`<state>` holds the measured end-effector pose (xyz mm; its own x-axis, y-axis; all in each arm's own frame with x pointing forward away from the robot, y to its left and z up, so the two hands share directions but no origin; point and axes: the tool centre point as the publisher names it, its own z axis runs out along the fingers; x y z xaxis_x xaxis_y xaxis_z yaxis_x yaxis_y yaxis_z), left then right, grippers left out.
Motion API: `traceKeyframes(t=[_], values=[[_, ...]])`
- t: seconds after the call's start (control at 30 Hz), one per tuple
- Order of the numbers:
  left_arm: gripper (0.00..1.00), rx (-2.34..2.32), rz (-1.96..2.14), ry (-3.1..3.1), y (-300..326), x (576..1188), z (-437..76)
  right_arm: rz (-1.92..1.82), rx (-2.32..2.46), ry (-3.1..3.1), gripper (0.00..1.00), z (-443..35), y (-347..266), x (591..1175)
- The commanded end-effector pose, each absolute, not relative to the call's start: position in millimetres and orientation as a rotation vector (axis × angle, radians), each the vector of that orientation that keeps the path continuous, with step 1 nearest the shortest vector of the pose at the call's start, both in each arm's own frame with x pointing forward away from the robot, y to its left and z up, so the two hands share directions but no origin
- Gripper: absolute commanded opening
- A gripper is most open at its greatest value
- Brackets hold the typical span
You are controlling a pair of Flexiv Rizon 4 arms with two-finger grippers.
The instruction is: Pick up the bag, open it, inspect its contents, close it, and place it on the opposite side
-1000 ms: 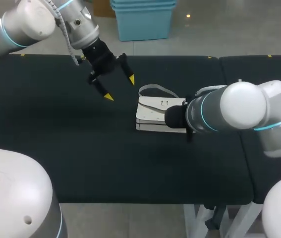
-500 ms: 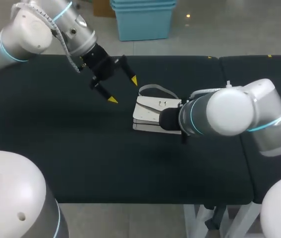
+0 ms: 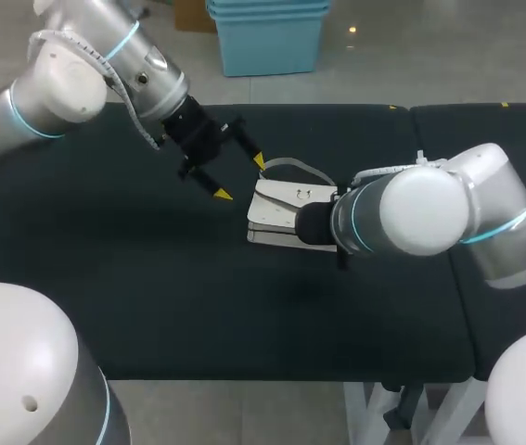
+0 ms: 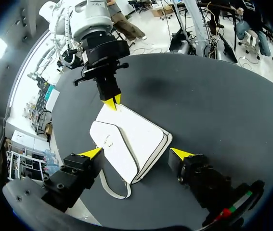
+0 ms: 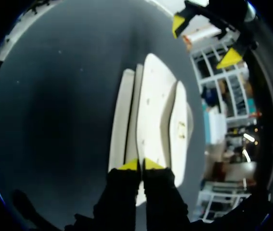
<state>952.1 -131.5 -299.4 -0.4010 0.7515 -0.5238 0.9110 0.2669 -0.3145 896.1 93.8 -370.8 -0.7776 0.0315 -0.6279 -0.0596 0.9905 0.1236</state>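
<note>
Black table covering (image 3: 151, 306) fills the head view, and on it, a little right of the middle and toward the far side, lies the white bag (image 3: 281, 215). It rests flat with its flap (image 3: 292, 194) uppermost; a small metal clasp shows on the flap, and a pale strap (image 3: 290, 168) loops out from the bag's far edge onto the table. The left arm (image 3: 77, 74) enters from the far left corner and carries the left gripper (image 3: 241, 178) just beside the bag's left far corner, its two yellow-tipped fingers spread wide, one tip close to the strap and the other over bare table. Seen from the left wrist, the bag lies ahead of and between these spread fingers, which are not seen touching it. The right arm (image 3: 411, 213) comes in from the right and lies low across the table, its bulk hiding the bag's right end and its own fingers in the head view. The right gripper (image 5: 137, 165) appears in both wrist views with its yellow tips pressed together side by side, set at the bag's edge on the side opposite the left gripper. The thin edge of the bag is most likely pinched between those tips. The bag's layered side panels show as parallel white bands running ahead of the right gripper.
</note>
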Motion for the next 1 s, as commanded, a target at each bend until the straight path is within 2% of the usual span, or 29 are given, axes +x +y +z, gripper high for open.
traceKeyframes(t=[0.03, 0.1, 0.17, 0.5, 1.0], values=[[0.67, 1.521, -0.876, 2.215, -148.7, 948.7, -320.9, 0.191, -0.022, 2.435, 0.00, -375.7, 92.6, 893.9], [0.54, 1.531, -0.893, 2.197, -152.3, 947.7, -322.1, 0.191, -0.022, 2.435, 0.00, -375.7, 92.6, 893.9], [0.55, 1.532, -0.897, 2.182, -155.8, 948.1, -323.9, 0.191, -0.022, 2.435, 0.00, -375.7, 92.6, 893.9], [0.48, 1.490, -0.884, 2.144, -170.8, 943.1, -336.9, 0.191, -0.022, 2.435, 0.00, -375.7, 92.6, 893.9], [0.46, 1.332, -0.804, 2.080, -193.9, 942.9, -352.3, 0.191, -0.022, 2.435, 0.00, -375.7, 92.6, 893.9]])
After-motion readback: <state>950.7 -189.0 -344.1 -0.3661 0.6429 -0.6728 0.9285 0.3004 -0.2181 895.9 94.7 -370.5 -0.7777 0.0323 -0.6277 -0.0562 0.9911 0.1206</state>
